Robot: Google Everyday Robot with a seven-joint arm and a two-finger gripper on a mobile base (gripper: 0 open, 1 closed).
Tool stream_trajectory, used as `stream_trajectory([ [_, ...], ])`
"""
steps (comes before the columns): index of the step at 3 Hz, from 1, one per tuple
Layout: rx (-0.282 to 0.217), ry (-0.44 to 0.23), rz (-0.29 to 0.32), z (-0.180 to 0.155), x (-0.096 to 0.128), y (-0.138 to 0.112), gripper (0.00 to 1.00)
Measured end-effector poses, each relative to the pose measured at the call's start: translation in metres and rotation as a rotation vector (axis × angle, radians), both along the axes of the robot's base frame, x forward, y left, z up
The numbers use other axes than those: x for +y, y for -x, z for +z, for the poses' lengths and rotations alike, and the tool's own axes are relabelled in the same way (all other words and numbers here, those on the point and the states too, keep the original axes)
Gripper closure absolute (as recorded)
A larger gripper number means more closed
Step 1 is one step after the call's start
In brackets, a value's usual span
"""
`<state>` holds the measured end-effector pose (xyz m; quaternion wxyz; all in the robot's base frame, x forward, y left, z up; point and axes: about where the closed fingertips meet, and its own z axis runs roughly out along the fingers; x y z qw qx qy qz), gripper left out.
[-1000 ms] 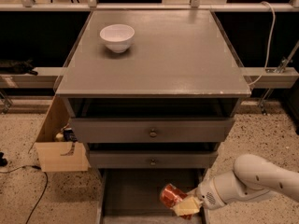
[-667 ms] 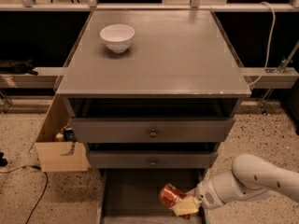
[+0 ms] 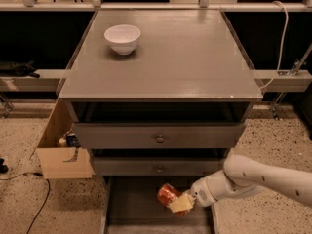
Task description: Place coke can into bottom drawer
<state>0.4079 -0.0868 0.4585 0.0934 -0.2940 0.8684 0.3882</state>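
The coke can [image 3: 167,194] is a small red-orange can, tilted, held over the open bottom drawer [image 3: 131,206] near its middle. My gripper [image 3: 178,203] comes in from the right on a white arm and is shut on the can, with a yellowish finger pad [image 3: 182,204] across the can's front. The drawer is a shallow grey tray pulled out below the two upper drawers. I cannot tell whether the can touches the drawer floor.
A white bowl [image 3: 122,38] stands on the grey cabinet top [image 3: 195,57]. Two upper drawers [image 3: 160,136] are closed, with round knobs. An open cardboard box [image 3: 61,155] sits on the speckled floor to the left, with a black cable near it.
The gripper and can have moved down and to the left, toward the middle of the open drawer.
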Motion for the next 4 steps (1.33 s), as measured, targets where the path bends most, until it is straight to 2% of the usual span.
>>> stream_trajectory([
  [1, -0.037, -0.049, -0.045, -0.046, 0.010, -0.052, 1.00],
  [3, -0.040, -0.069, -0.035, -0.046, 0.015, -0.053, 1.00],
  [4, -0.101, -0.149, -0.041, -0.050, 0.024, -0.048, 1.00],
])
